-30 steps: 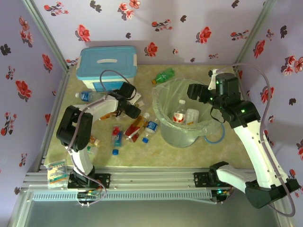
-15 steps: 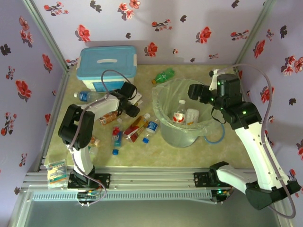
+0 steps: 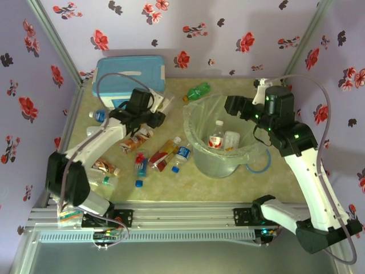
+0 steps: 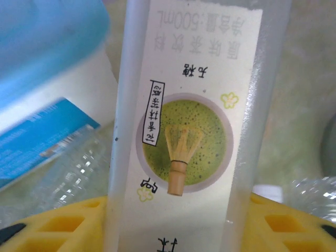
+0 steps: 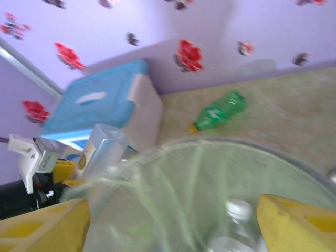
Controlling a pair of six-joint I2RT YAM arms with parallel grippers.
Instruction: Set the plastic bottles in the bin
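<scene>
My left gripper [image 3: 153, 114] is raised above the table in front of the blue-lidded box, shut on a pale plastic bottle [image 4: 184, 105] whose white label shows a green tea bowl and whisk. Yellow fingers [image 4: 52, 226] press both its sides. My right gripper [image 3: 231, 105] hangs open over the bin [image 3: 219, 165], a clear bag-lined bucket with two bottles [image 3: 215, 138] inside. In the right wrist view the bin's rim [image 5: 220, 144] curves between the fingers of that gripper [image 5: 170, 226], and the held bottle [image 5: 102, 149] appears beyond it. Several bottles [image 3: 162, 154] lie left of the bin, and a green one [image 3: 197, 91] behind it.
A white box with a light-blue lid [image 3: 128, 77] stands at the back left. A blue-capped bottle lies near the front. A blue hose loop [image 3: 263, 162] rests by the bin's right side. Flowered walls close in three sides.
My left gripper has closed on the pale bottle and lifted it off the table, moving up and back toward the box. The right arm has barely moved.
</scene>
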